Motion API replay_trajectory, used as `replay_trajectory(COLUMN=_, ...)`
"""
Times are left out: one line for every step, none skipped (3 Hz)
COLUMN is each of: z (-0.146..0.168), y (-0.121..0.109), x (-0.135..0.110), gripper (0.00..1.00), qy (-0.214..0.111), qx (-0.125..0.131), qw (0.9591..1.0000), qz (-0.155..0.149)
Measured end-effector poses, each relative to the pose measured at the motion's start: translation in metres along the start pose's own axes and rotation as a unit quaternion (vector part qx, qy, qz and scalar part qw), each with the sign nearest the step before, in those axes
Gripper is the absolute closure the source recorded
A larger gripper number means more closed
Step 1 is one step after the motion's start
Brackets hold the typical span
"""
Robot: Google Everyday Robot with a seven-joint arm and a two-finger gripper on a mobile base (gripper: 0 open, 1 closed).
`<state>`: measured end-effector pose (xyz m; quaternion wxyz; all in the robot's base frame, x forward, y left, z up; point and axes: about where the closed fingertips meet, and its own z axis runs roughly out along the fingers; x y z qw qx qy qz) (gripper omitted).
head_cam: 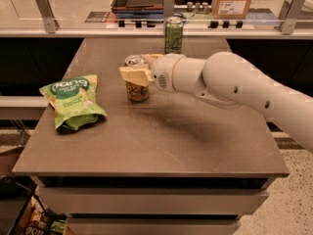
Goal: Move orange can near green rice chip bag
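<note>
The orange can (137, 88) stands upright on the brown table (156, 136), left of centre, its silver top showing. My gripper (135, 71) reaches in from the right on a white arm and is opening at the orange can, its pale fingers (132, 76) at the upper half. The green rice chip bag (72, 103) lies flat on the table's left side, about a can's height to the left of the can and a little nearer the front.
A green can (173, 35) stands upright at the table's far edge, behind my gripper. A glass-railed counter (156, 13) with a dark tray and a cardboard box runs behind the table. The table's left and front edges drop off to the floor.
</note>
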<state>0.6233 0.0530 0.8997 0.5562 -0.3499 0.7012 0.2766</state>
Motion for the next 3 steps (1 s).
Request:
replay_trajectory(z=0.0, y=0.0001, x=-0.0002, gripper=0.13, qy=0.0, qx=0.0, qw=1.0, qz=0.0)
replay_trajectory(z=0.001, y=0.0018, x=-0.0009, gripper=0.0, qy=0.0, qx=-0.002, qw=1.0, qz=-0.001)
replay_trajectory(z=0.0011, y=0.0019, x=-0.001, gripper=0.0, qy=0.0, qx=-0.002, qw=1.0, qz=-0.001)
